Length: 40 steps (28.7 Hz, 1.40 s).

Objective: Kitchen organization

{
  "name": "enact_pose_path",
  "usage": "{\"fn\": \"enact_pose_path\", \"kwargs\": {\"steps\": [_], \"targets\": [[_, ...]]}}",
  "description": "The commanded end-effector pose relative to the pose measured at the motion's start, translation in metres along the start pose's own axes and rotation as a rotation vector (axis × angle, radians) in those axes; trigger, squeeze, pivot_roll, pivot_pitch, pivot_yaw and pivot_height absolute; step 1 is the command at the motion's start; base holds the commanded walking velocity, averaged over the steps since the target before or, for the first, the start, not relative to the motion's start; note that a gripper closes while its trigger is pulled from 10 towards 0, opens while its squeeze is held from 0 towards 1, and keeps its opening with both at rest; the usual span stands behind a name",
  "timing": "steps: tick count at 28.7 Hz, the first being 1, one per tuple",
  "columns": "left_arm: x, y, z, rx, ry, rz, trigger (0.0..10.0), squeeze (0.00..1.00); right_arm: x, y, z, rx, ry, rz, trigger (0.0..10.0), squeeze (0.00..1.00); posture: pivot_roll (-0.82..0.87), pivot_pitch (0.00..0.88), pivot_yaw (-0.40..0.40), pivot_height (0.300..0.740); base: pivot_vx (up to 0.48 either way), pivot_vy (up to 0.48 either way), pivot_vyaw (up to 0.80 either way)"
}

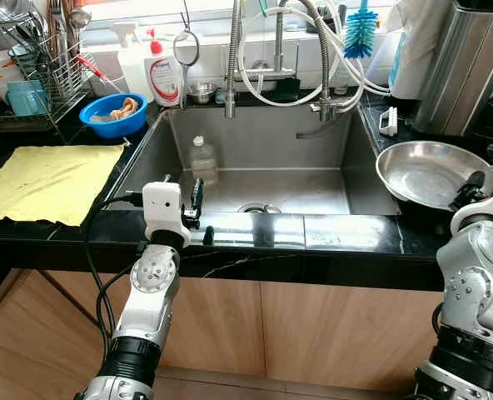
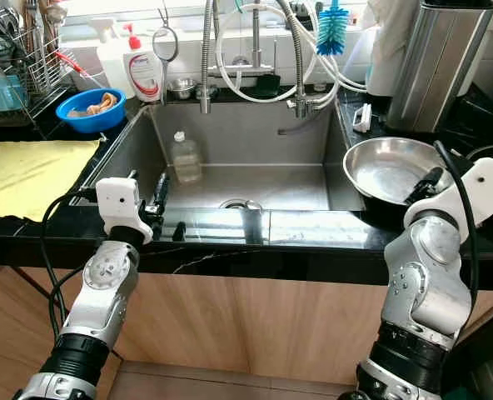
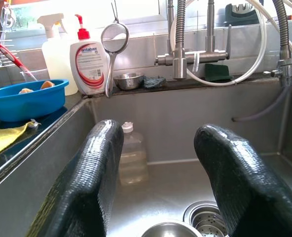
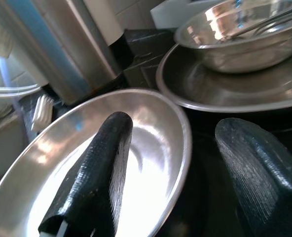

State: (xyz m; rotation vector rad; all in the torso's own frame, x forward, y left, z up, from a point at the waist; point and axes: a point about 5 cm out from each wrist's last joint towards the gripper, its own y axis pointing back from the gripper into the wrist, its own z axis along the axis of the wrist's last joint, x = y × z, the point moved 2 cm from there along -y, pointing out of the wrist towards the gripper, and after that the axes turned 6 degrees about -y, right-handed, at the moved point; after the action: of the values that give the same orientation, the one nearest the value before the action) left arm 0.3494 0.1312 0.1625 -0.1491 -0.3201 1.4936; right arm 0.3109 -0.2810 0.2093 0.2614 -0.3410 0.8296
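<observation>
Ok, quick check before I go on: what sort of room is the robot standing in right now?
Almost certainly a home kitchen, at the sink counter. A stainless steel sink is set into a black worktop, a dish rack of utensils stands at the back left, and a dish soap bottle sits by the tap.

A black worktop was seen around a steel-grey sink, with a yellow cloth, a blue bowl, a white bottle with a red pump, a turquoise brush and a silver pan.
</observation>
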Motion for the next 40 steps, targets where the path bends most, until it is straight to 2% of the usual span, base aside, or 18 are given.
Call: {"fn": "enact_pose_path", "kwargs": {"steps": [1, 7, 10, 26, 31, 39, 40], "targets": [[0.006, -0.001, 0.0, -0.002, -0.009, 0.009, 10.0, 0.0, 0.003, -0.003, 0.001, 0.015, -0.022, 0.008, 10.0, 0.0, -0.17, 0.0, 0.081, 0.74, 0.0, 0.0, 0.0], [0.005, -0.001, 0.0, 0.003, -0.01, 0.003, 10.0, 0.0, 0.002, -0.008, 0.001, 0.027, -0.06, -0.005, 10.0, 0.0, -0.17, 0.0, 0.085, 0.74, 0.0, 0.0, 0.0], [0.005, -0.001, -0.002, 0.008, -0.012, 0.001, 10.0, 0.0, 0.008, -0.01, 0.002, 0.038, -0.086, 0.009, 10.0, 0.0, -0.17, 0.0, 0.088, 0.74, 0.0, 0.0, 0.0], [0.007, 0.0, -0.002, 0.008, -0.019, 0.007, 10.0, 0.0, 0.019, -0.018, -0.014, 0.112, -0.049, 0.013, 10.0, 0.0, -0.16, 0.0, 0.078, 0.74, 0.0, 0.0, 0.0], [0.006, 0.0, -0.002, 0.008, -0.018, 0.0, 10.0, 0.0, 0.015, -0.022, -0.02, 0.14, 0.001, 0.002, 10.0, 0.0, -0.16, 0.0, 0.074, 0.74, 0.0, 0.0, 0.0], [0.005, 0.0, -0.002, 0.009, -0.016, -0.001, 10.0, 0.0, 0.011, -0.026, -0.02, 0.146, -0.005, -0.03, 10.0, 0.0, -0.16, 0.0, 0.071, 0.74, 0.0, 0.0, 0.0], [0.005, 0.0, -0.002, 0.009, -0.016, 0.0, 10.0, 0.0, 0.011, -0.026, -0.02, 0.145, -0.006, -0.032, 6.4, 0.0, -0.16, 0.0, 0.071, 0.74, 0.0, 0.0, 0.0]]}}
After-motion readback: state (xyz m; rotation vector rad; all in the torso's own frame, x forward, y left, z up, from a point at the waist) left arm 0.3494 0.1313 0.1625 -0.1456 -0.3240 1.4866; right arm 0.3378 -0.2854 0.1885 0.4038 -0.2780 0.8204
